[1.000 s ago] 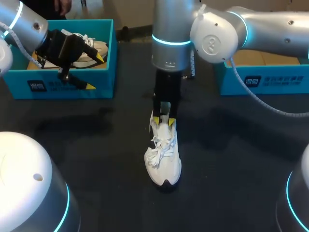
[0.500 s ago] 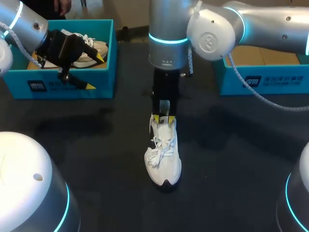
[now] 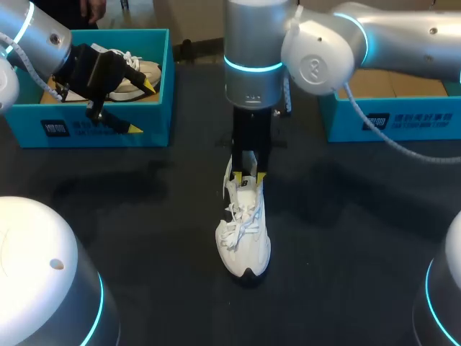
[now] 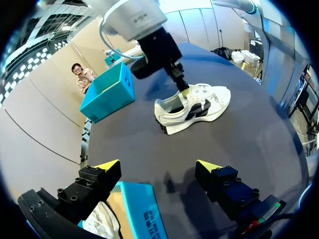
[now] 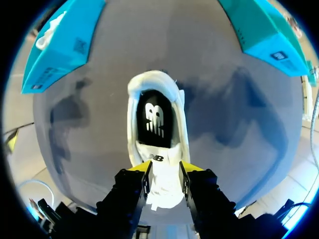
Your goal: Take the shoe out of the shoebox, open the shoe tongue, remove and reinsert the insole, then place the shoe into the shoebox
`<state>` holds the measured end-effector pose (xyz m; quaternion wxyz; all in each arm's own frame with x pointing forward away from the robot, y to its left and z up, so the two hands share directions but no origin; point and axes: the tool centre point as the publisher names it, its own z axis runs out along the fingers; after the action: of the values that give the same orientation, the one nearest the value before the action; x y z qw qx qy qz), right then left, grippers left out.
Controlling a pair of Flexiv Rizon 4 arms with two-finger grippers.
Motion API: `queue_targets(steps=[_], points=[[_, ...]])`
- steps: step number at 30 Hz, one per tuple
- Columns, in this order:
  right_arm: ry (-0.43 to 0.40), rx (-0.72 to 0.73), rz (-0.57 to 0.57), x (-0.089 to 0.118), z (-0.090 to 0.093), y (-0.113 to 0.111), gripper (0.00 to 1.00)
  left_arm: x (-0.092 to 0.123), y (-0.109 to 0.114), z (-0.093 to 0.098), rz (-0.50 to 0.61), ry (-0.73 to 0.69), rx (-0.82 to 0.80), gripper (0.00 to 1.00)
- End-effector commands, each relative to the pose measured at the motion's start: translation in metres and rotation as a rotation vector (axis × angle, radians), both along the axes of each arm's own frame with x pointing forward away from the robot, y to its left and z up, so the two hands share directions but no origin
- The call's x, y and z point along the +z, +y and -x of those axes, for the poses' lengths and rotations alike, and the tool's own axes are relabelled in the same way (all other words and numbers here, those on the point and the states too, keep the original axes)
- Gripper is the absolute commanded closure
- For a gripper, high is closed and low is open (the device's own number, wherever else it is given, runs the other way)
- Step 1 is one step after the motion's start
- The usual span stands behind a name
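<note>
A white shoe (image 3: 248, 241) stands upright on the dark table, toe toward the front edge. My right gripper (image 3: 248, 176) points straight down over its opening. In the right wrist view the gripper (image 5: 165, 172) is shut on the white tongue (image 5: 164, 181), which is lifted clear of the black insole (image 5: 155, 122) lying inside the shoe (image 5: 133, 124). My left gripper (image 3: 141, 107) hangs open over the front wall of the blue shoebox (image 3: 86, 133) at the back left. From the left wrist its gripper (image 4: 158, 167) holds nothing, and the shoe (image 4: 199, 107) lies well ahead.
A second white shoe (image 3: 137, 72) rests inside the left shoebox. Another blue shoebox (image 3: 392, 119) stands at the back right, behind my right arm. Both boxes also show in the right wrist view, the left shoebox (image 5: 60, 40) and the right shoebox (image 5: 264, 30).
My right wrist has shifted slightly over the shoe while keeping the tongue between its fingers. The left arm and the shoe have stayed put.
</note>
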<state>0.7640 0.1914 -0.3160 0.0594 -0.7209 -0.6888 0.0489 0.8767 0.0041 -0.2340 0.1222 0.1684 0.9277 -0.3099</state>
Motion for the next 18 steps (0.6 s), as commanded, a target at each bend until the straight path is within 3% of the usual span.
queue_targets(steps=[1, 5, 8, 9, 10, 18], points=[[-0.103, 0.143, -0.009, 0.019, -0.001, -0.007, 0.62, 0.000, 0.000, 0.000, -0.004, 0.001, -0.001, 0.00], [-0.145, 0.349, 0.046, 0.026, -0.009, -0.003, 0.55, 0.000, 0.000, 0.000, -0.004, 0.001, -0.001, 0.00], [-0.181, 0.471, 0.111, 0.030, -0.011, -0.001, 0.58, 0.000, 0.000, 0.000, -0.004, 0.001, -0.001, 0.00], [-0.181, 0.471, 0.111, 0.030, -0.011, -0.001, 0.46, 0.000, 0.000, 0.000, -0.004, 0.001, -0.001, 0.00], [-0.181, 0.471, 0.111, 0.030, -0.011, -0.001, 0.00, 0.000, 0.000, 0.000, -0.004, 0.001, -0.001, 0.00], [-0.181, 0.471, 0.111, 0.030, -0.011, -0.001, 0.00, 0.000, 0.000, 0.000, -0.004, 0.001, -0.001, 0.00]])
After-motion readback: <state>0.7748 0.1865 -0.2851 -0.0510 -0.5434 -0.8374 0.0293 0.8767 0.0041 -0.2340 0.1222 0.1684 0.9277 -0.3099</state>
